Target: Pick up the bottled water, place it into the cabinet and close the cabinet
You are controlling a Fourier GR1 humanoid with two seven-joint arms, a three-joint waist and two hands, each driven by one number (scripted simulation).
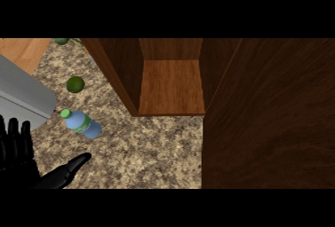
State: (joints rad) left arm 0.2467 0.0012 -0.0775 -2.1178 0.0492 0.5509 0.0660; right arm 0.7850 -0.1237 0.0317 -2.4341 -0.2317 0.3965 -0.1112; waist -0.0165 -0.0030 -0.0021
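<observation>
The bottled water (83,124) stands upright on the speckled desk (150,150), toward the desk's left edge, just beside the corner of a grey sink-like basin (23,95). Its green cap points up and to the left, its base down and to the right, so its long axis runs on a diagonal in the view. Nothing touches it.

Below it and to the left, at the view's lower left corner, the left hand (20,153) shows with its fingers (14,133) straight and spread, and the thumb (68,170) stretched out toward the right; it holds nothing. The bottle lies up and to the right of those fingers, apart from them. The right hand is nowhere in view, so the left is judged the nearer, and a grasp would likely need to close around its upright body.

To the bottle's right stands the open cabinet (171,86), its wooden shelf bare, with the dark door (268,115) swung out along the right side. A green fruit (76,84), perhaps a lime, sits above the bottle.
</observation>
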